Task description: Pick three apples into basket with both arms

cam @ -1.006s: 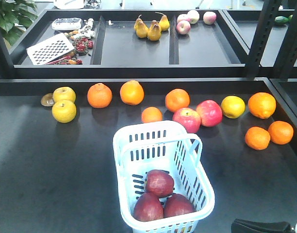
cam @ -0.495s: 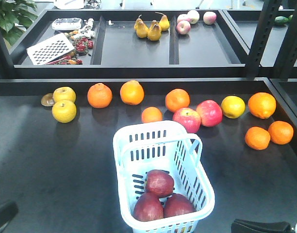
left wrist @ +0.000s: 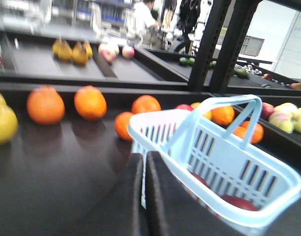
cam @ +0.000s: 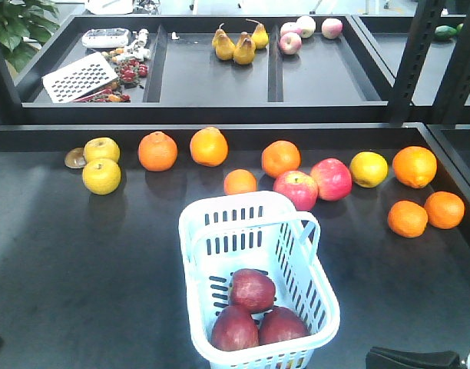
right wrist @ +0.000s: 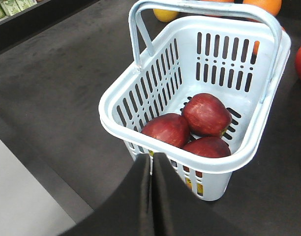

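The right gripper has its two black fingers pressed together on nothing, just outside the near wall of the basket, above the dark table near its front edge. The left gripper is likewise closed and empty, its fingers together beside the basket's left end, with bare table to its left. All three apples lie touching one another in the near half of the basket, below and just beyond the right fingertips; the far half of the basket floor is free. One handle stands upright over the basket. Oranges, pink-red apples and yellow fruit sit in a loose row beyond the basket, well apart from both grippers, before the raised ledge of the back shelf.
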Controlling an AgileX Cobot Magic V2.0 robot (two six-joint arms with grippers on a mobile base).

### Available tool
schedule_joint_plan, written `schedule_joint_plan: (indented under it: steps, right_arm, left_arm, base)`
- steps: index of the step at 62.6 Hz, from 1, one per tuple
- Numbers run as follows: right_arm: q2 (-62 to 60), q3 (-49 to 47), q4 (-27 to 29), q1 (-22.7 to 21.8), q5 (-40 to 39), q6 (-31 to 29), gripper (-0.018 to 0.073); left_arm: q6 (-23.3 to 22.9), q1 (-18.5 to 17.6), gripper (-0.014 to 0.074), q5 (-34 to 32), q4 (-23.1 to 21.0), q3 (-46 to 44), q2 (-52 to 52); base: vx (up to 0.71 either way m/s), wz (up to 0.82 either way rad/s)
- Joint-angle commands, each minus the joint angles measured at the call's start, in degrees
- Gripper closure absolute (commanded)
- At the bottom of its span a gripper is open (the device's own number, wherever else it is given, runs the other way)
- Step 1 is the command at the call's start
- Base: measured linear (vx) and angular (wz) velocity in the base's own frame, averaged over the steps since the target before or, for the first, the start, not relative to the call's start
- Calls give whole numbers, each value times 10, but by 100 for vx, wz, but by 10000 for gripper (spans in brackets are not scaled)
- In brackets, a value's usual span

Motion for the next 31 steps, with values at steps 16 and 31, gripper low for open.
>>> schedule_joint_plan:
  steps: [16,31]
  right_arm:
    - [2,-17,9,-1,-26,-3,564]
    - [2,-17,9,-1,-26,-3,564]
  left_arm:
    - [-18,135,603,-27,45,4,-21]
    - [-38,219,603,5,47,4,-21]
  base:
    - [0,0]
    - [0,0]
